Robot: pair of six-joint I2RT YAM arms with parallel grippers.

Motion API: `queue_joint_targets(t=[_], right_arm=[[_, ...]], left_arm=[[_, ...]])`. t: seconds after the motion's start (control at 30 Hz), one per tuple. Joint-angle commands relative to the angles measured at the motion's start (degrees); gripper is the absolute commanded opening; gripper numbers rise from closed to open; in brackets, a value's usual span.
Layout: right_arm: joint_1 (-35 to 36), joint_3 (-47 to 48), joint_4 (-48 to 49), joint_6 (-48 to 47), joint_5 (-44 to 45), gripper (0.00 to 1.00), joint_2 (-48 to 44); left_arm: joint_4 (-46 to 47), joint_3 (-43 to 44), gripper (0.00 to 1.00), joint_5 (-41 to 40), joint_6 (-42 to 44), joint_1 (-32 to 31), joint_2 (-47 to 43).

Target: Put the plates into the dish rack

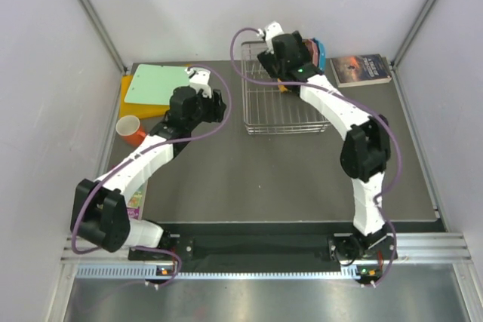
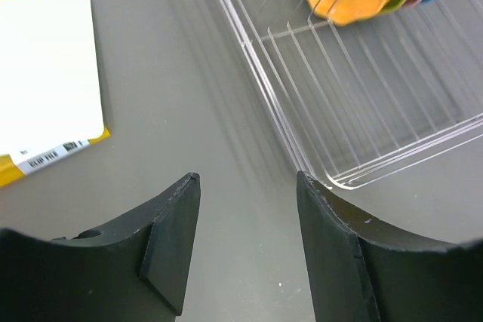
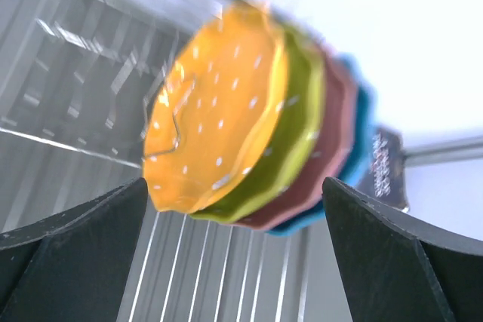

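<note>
Orange plate (image 3: 219, 133) stood on edge just ahead of the right pincer (image 3: 234, 184), whose fingers were spread wide. The yellow-green plate (image 3: 299, 130), pink plate (image 3: 337, 141) and blue plate (image 3: 364, 130) leaned behind it, all in the dish rack (image 2: 362, 111). The left pincer (image 2: 247, 180), likewise spread, hung with a corner of that rack just ahead to its right.
</note>
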Motion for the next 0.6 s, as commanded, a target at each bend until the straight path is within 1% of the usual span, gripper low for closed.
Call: queue_joint_targets(t=[0.0, 0.1, 0.17, 0.27, 0.3, 0.33, 0.4, 0.43, 0.47, 0.5, 0.53, 0.57], right_arm=[[2.10, -2.18, 5.02, 0.89, -3.59, 1.00, -12.18], [2.10, -6.39, 5.28, 1.07, -5.79, 1.00, -17.36], [1.84, -7.98, 3.44, 1.16, -7.63, 1.00, -20.69], [-0.35, -9.57, -0.07, 4.92, -12.02, 1.00, -25.10], [-1.66, -9.48, -1.22, 9.11, -14.12, 1.00, -25.98], [-4.90, -8.96, -2.19, 11.33, -15.71, 1.00, -27.38], [-8.95, -8.34, -4.56, 15.98, -21.93, 1.00, -27.83], [-12.10, -8.86, -4.31, 17.40, -21.71, 1.00, -28.53], [-13.18, -9.04, -3.43, 18.46, -20.57, 1.00, -28.62], [-13.80, -9.04, -2.90, 19.60, -15.17, 1.00, -28.71], [-13.98, -9.13, -2.29, 19.62, -11.89, 1.00, -28.45], [-13.90, -9.13, -2.20, 19.53, -9.42, 1.00, -28.45]], left_arm=[[1.26, 3.38, 0.59, 0.50, 2.24, 0.31, -3.83], [1.43, 3.82, 0.59, 1.11, 3.74, 0.31, -4.54], [1.52, 4.53, 0.59, 1.81, 4.62, 0.31, -4.71], [3.62, 6.02, 0.61, 5.24, 7.51, 0.22, -4.72], [3.89, 7.42, 0.61, 6.12, 8.13, 0.22, -4.28], [4.24, 8.39, 0.62, 6.65, 8.23, 0.22, -3.32], [3.98, 12.06, 0.64, 5.96, 11.91, 0.22, -1.65], [4.07, 13.22, 0.66, 3.25, 12.70, 0.22, 0.19], [4.16, 14.45, 0.70, 1.75, 13.84, 0.22, 1.34], [4.07, 16.46, 0.74, 0.25, 14.63, 0.22, 2.39], [4.16, 17.18, 0.74, -1.59, 15.34, 0.22, 4.32], [4.85, 17.53, 0.75, -5.96, 16.91, 0.22, 5.38]])
